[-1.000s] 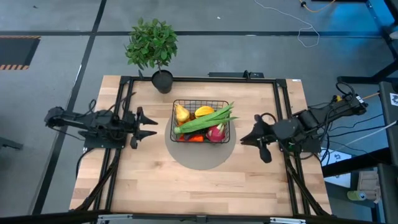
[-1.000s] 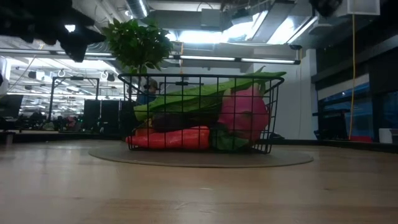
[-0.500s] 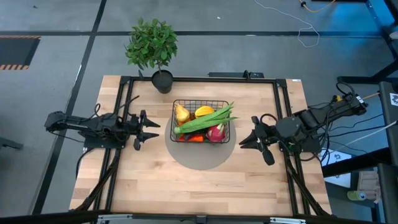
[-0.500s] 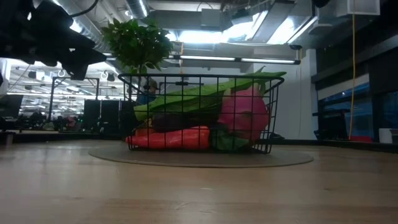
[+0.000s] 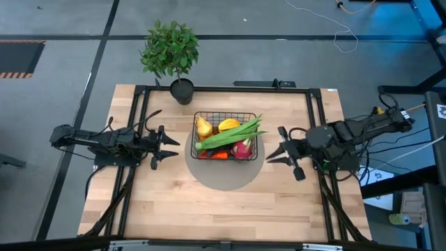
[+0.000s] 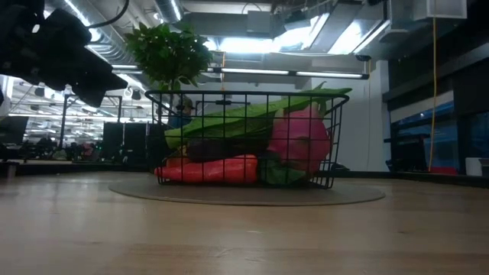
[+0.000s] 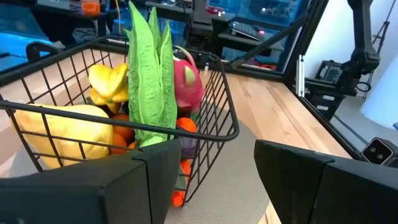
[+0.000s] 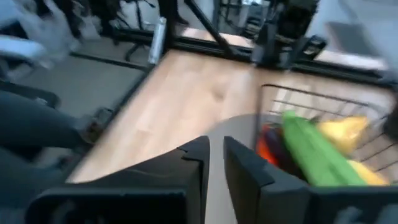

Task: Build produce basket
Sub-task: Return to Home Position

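Note:
The black wire basket (image 5: 223,113) stands on a round grey mat (image 5: 224,176) at the table's middle. It holds the produce: long green stalks (image 5: 231,132) lying slantwise on top, a yellow pear (image 5: 203,127), an orange (image 5: 228,125), a pink dragon fruit (image 5: 242,148) and a red-orange piece (image 6: 210,169) at the bottom. My left gripper (image 5: 174,146) hovers level just left of the basket, open, facing its wire wall (image 7: 224,93). My right gripper (image 5: 270,153) hangs right of the basket, tilted downward. Its fingers (image 8: 199,149) are only a narrow gap apart, with nothing between them.
A potted plant (image 5: 171,52) stands at the far edge, behind the basket. Black frame rails (image 5: 139,111) run along the table's left, far and right sides. Bare wood (image 5: 223,209) lies between the mat and the near edge.
My left gripper has sunk toward the table, staying open beside the basket's left wall. My right gripper has rolled about its own pointing line while staying right of the basket. The basket and produce have not moved.

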{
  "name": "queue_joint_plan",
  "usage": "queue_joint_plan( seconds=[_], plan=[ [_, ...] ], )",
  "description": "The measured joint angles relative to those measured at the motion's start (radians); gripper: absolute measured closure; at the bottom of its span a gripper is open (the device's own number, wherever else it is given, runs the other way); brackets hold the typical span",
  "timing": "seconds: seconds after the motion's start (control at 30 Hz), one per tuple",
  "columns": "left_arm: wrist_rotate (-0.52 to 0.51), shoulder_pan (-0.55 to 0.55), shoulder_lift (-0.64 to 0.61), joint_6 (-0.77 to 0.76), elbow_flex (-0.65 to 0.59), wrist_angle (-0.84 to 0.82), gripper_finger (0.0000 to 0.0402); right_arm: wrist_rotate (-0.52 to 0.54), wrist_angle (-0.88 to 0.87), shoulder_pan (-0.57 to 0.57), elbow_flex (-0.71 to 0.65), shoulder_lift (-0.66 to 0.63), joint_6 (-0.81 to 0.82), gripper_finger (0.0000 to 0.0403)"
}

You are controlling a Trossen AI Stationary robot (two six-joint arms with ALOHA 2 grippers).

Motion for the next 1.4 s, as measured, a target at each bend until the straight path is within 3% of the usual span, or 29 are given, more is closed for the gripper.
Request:
queue_joint_plan(
  seconds=[0.13, 0.37, 0.5, 0.73, 0.9, 1.13, 1.4],
  plan=[
    [0.0, 0.0, 0.0, 0.0, 0.0, 0.0, 0.0207, -0.023, 0.081, -0.074, -0.126, -0.008, -0.062, 0.0352],
    [-0.001, 0.0, 0.0, 0.001, 0.0, 0.0, 0.0207, 0.007, 0.199, -0.16, -0.366, -0.094, 0.149, 0.0352],
    [-0.001, 0.0, 0.0, 0.002, 0.0, 0.0, 0.0207, 0.007, 0.307, -0.16, -0.526, -0.224, 0.194, 0.0352],
    [-0.001, 0.0, 0.0, 0.002, 0.0, 0.0, 0.0207, -0.075, 0.403, -0.159, -0.769, -0.549, 0.13, 0.0352],
    [-0.001, 0.0, 0.0, 0.002, 0.0, 0.0, 0.0207, -0.076, 0.404, -0.159, -0.844, -0.755, 0.057, 0.0352],
    [-0.001, 0.0, 0.0, 0.002, 0.0, 0.0, 0.0207, -0.115, 0.394, -0.159, -0.872, -0.93, -0.06, 0.0352],
    [-0.001, 0.0, 0.0, 0.002, 0.0, 0.0, 0.0207, -0.113, 0.404, -0.159, -0.872, -0.932, -0.07, 0.0352]
  ],
)
